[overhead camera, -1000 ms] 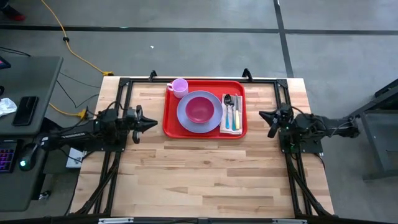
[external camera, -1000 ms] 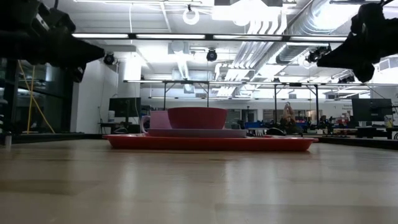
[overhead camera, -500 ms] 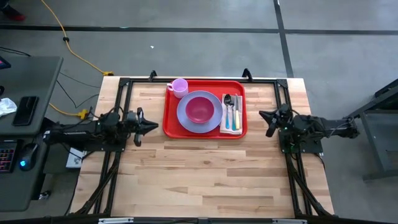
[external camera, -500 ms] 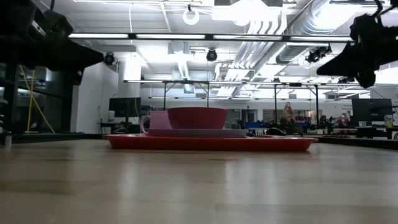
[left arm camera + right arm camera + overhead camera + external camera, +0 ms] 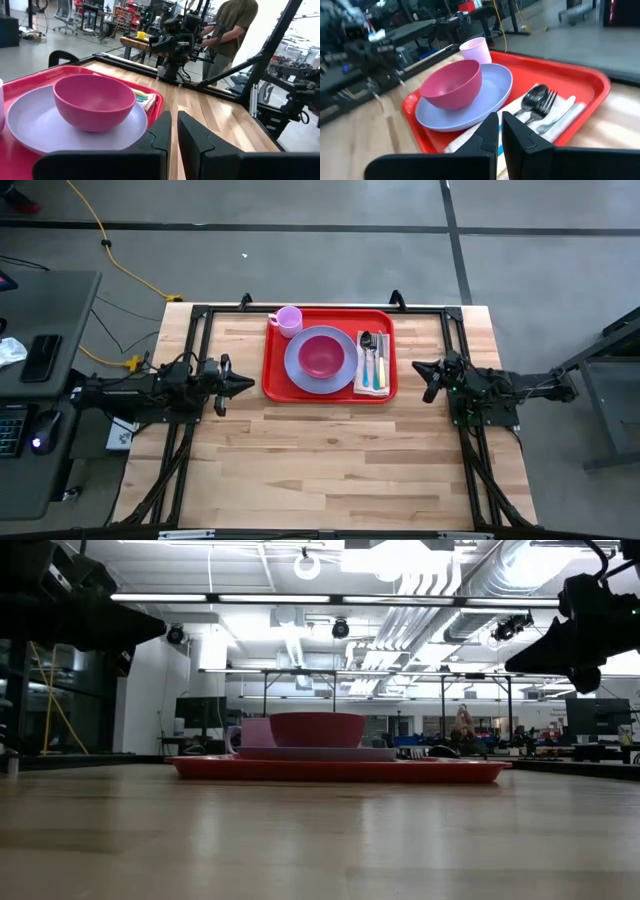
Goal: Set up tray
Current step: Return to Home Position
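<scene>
Firstly, verify both grippers: left gripper [image 5: 249,383] at 9 o'clock of the tray [image 5: 272,386], right gripper [image 5: 416,367] at 3 o'clock, fingers together, empty. Farther, toward 12 o'clock on the table [image 5: 330,465], the tray looks fully set; only homing remains.

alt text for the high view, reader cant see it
A red tray sits on the wooden table, holding a lavender plate with a pink bowl, a pink cup and cutlery on a white napkin. The left gripper and right gripper flank it, touching nothing.

Tray [image 5: 12,162] partly outside left wrist view
</scene>
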You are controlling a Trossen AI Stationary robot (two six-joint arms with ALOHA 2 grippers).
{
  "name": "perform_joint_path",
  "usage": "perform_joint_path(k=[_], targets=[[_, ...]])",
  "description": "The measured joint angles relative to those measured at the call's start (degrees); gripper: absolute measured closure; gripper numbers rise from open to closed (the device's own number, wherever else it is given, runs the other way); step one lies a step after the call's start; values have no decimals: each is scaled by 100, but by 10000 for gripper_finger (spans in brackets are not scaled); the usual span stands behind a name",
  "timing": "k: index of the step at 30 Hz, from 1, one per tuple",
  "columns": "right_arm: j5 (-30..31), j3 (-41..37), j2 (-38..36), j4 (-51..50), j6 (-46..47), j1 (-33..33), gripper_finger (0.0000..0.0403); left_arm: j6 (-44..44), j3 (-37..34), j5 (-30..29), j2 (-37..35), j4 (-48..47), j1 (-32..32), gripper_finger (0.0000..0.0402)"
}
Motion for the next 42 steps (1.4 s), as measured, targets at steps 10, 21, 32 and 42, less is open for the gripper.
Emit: perform_joint_path(k=[10,21,32,42], targets=[[-560,2,1,-30,559,0,402,-13,-4,-13,2,-48,0,339],[-930,4,0,-32,419,0,402,-13,-9,-15,2,-50,0,339],[-932,4,2,-30,419,0,402,-13,-9,-17,2,-52,0,339],[-934,4,0,-30,419,0,402,-13,-11,-17,2,-52,0,339]])
